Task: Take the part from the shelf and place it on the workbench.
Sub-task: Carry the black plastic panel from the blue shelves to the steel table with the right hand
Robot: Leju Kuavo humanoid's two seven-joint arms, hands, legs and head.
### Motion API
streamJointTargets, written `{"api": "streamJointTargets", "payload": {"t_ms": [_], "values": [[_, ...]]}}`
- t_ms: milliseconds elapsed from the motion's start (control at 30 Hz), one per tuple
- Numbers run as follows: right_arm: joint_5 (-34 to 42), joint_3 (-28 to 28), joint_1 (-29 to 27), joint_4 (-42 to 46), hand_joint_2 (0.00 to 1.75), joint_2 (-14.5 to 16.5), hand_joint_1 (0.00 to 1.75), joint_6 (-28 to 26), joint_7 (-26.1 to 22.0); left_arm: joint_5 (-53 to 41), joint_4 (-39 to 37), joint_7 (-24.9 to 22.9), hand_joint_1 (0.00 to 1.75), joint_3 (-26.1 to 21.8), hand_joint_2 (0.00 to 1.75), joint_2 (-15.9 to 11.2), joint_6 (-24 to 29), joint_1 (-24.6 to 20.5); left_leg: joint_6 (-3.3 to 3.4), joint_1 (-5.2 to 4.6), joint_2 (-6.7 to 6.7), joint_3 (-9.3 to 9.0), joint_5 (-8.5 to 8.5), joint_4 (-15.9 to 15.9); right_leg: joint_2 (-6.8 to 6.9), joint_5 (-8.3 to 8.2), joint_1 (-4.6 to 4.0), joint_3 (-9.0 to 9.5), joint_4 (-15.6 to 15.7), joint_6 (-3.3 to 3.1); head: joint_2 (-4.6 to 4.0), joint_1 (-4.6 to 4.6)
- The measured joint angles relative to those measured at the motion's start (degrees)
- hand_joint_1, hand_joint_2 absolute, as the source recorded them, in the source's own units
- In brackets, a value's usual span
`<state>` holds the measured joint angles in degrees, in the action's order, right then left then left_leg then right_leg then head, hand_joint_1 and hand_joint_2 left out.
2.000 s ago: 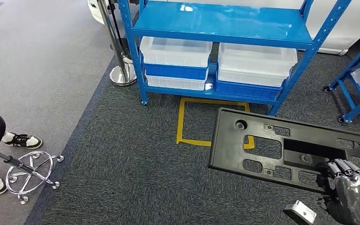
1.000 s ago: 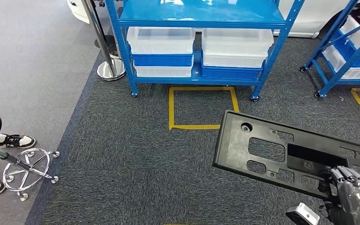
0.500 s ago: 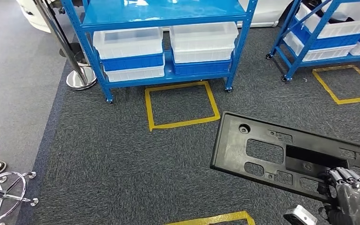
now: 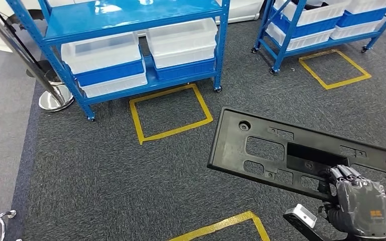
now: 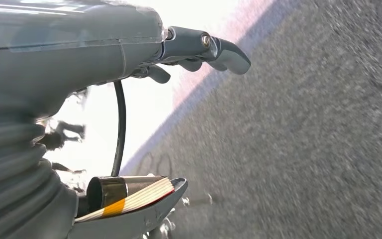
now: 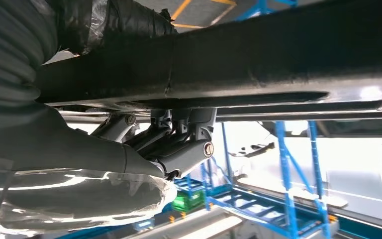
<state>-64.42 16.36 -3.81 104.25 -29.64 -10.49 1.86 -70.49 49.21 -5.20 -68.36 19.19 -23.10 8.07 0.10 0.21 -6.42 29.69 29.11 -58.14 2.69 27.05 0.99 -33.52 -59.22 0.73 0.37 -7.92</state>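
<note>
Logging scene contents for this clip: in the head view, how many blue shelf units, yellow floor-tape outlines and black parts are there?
Blue shelf units: 2
Yellow floor-tape outlines: 3, the nearest cut off by the frame
Black part, held by the right hand: 1
Total: 6

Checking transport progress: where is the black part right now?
In the head view the black part is at lower right, held by the right hand above the grey carpet, short of the yellow floor square before the blue shelf.
</note>
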Motion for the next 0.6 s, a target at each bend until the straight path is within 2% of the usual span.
{"api": "streamJointTargets", "payload": {"t_ms": [67,100,133,167,200,233,267,300,333,367,400,433,467,500,533,600], "values": [[0.4,0.0,-0.2,0.0,1.75,-0.1,1.75,-0.6,-0.7,-2.7,-0.5,2.1,0.00,-0.9,1.75,-0.3,1.3,-0.4,-0.58,0.37,2.54,1.19,2.39,-3.0,-1.31,-0.33,0.21,-0.19,0.2,-0.81,0.00,-0.05],[0.6,0.0,-0.4,0.1,1.75,-0.1,1.75,-1.0,-1.3,-4.2,-1.0,3.4,0.00,-1.4,1.75,-0.6,2.1,-0.6,-0.77,0.51,4.28,2.63,4.42,-6.3,-1.96,-0.46,0.23,-0.33,0.2,-1.13,0.00,-0.08],[0.7,0.0,-0.6,0.1,1.75,-0.2,1.75,-1.5,-1.9,-5.6,-1.6,4.7,0.00,-1.9,1.75,-0.8,2.9,-0.9,-0.80,0.55,5.31,4.44,6.46,-10.2,-2.61,-0.54,0.15,-0.50,0.2,-1.35,0.00,-0.10],[0.9,-0.1,-0.9,0.1,1.75,-0.2,1.75,-2.0,-2.4,-6.6,-2.3,5.9,0.00,-2.4,1.75,-1.2,3.6,-1.1,-0.80,0.53,5.72,6.17,7.93,-13.9,-3.32,-0.60,0.04,-0.63,0.2,-1.48,0.00,-0.10],[1.0,-0.1,-1.3,0.1,1.75,-0.2,1.75,-2.3,-2.7,-7.4,-2.9,6.7,0.00,-2.9,1.75,-1.5,4.0,-1.3,-0.74,0.51,5.87,7.26,8.39,-16.2,-4.08,-0.65,-0.09,-0.70,0.2,-1.55,0.00,-0.09],[1.0,-0.2,-1.5,0.1,1.75,-0.2,1.75,-2.5,-2.9,-7.7,-3.3,7.1,0.00,-3.2,1.75,-1.7,4.2,-1.5,-0.59,0.50,5.96,7.36,7.61,-16.4,-4.91,-0.68,-0.20,-0.71,0.1,-1.59,0.00,-0.10],[1.1,-0.3,-1.7,0.0,1.75,-0.2,1.75,-2.5,-3.0,-8.0,-3.7,7.4,0.00,-3.4,1.75,-1.9,4.4,-1.6,-0.34,0.48,6.19,6.39,5.79,-14.3,-5.80,-0.70,-0.29,-0.66,0.0,-1.59,0.00,-0.10],[1.1,-0.4,-1.9,0.1,1.75,-0.2,1.75,-2.5,-3.0,-8.1,-4.1,7.5,0.00,-3.6,1.75,-2.1,4.5,-1.7,0.03,0.44,6.96,4.66,3.43,-10.5,-6.66,-0.72,-0.35,-0.61,0.0,-1.57,0.00,-0.09],[1.1,-0.5,-1.9,0.1,1.75,-0.2,1.75,-2.6,-3.0,-8.1,-4.3,7.6,0.00,-3.8,1.75,-2.3,4.6,-1.9,0.45,0.43,8.38,2.91,1.56,-6.5,-7.48,-0.75,-0.46,-0.63,-0.2,-1.48,0.00,-0.08],[1.2,-0.5,-1.9,0.1,1.75,-0.2,1.75,-2.7,-3.1,-8.3,-4.6,7.7,0.00,-4.0,1.75,-2.5,4.6,-2.0,0.73,0.44,9.64,1.52,0.42,-3.2,-8.27,-0.82,-0.50,-0.78,-0.3,-1.31,0.00,-0.06],[1.2,-0.6,-2.0,0.1,1.75,-0.2,1.75,-2.9,-3.2,-8.5,-4.8,8.1,0.00,-4.1,1.75,-2.6,4.7,-2.1,0.92,0.41,10.58,0.77,0.00,-1.3,-8.97,-0.96,-0.43,-1.01,-0.3,-1.03,0.00,-0.05],[1.3,-0.8,-2.2,0.1,1.75,-0.2,1.75,-3.1,-3.4,-8.9,-5.0,8.7,0.00,-4.3,1.75,-2.7,4.9,-2.2,1.02,0.35,10.84,0.55,0.15,-0.6,-9.67,-1.16,-0.31,-1.28,-0.3,-0.66,0.00,-0.07],[1.5,-1.0,-2.6,0.1,1.75,-0.3,1.75,-3.5,-3.6,-9.4,-5.2,9.4,0.00,-4.3,1.75,-2.7,5.0,-2.3,1.09,0.29,10.25,0.42,0.07,-0.3,-10.39,-1.41,-0.17,-1.51,-0.2,-0.24,0.00,-0.10],[1.8,-1.4,-3.0,0.1,1.75,-0.5,1.75,-3.9,-3.9,-9.8,-5.3,10.3,0.00,-4.3,1.75,-2.7,5.2,-2.5,1.29,0.35,9.51,0.30,-0.21,0.0,-10.48,-1.51,-0.06,-1.67,-0.2,0.11,0.00,-0.13],[2.3,-1.9,-3.3,0.0,1.75,-0.7,1.75,-4.3,-4.2,-10.2,-5.4,11.0,0.00,-4.3,1.75,-2.7,5.2,-2.6,1.59,0.46,8.77,0.12,-0.53,0.5,-9.61,-1.15,-0.15,-1.99,-0.7,0.34,0.00,-0.10],[3.2,-3.1,-3.6,0.0,1.75,-1.0,1.75,-5.1,-5.0,-10.8,-5.7,12.0,0.00,-4.5,1.75,-2.7,5.2,-2.7,2.17,0.68,7.16,-0.09,-1.03,1.1,-6.16,1.43,-0.33,-3.94,-4.7,0.65,0.00,0.01]]}}
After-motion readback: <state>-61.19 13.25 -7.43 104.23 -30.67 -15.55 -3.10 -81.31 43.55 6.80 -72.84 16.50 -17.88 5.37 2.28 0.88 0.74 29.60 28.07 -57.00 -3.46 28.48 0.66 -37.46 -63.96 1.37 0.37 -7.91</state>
